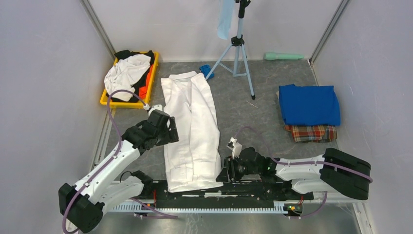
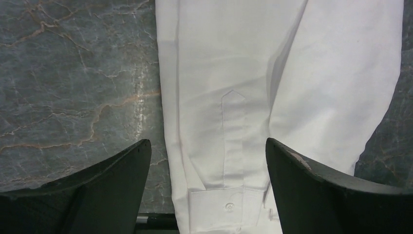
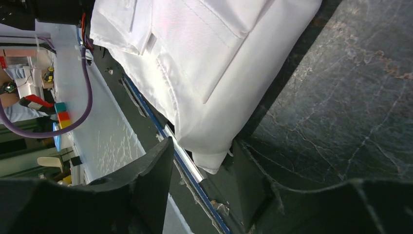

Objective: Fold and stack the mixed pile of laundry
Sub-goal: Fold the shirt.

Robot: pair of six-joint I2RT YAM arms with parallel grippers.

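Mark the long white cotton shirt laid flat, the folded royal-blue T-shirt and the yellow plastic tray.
long white cotton shirt (image 1: 191, 131), top external view, middle of its body
folded royal-blue T-shirt (image 1: 309, 105), top external view, centre of its top layer
yellow plastic tray (image 1: 127, 104), top external view, its near rim

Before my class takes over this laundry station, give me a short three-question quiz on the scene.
1. True or false: the folded blue T-shirt lies on the plaid cloth.
2. The yellow tray holds: A) crumpled garments, B) shoes, C) folded towels.
3. Which garment's corner sits between the right gripper's open fingers?
Key: 1 true; 2 A; 3 the white shirt.
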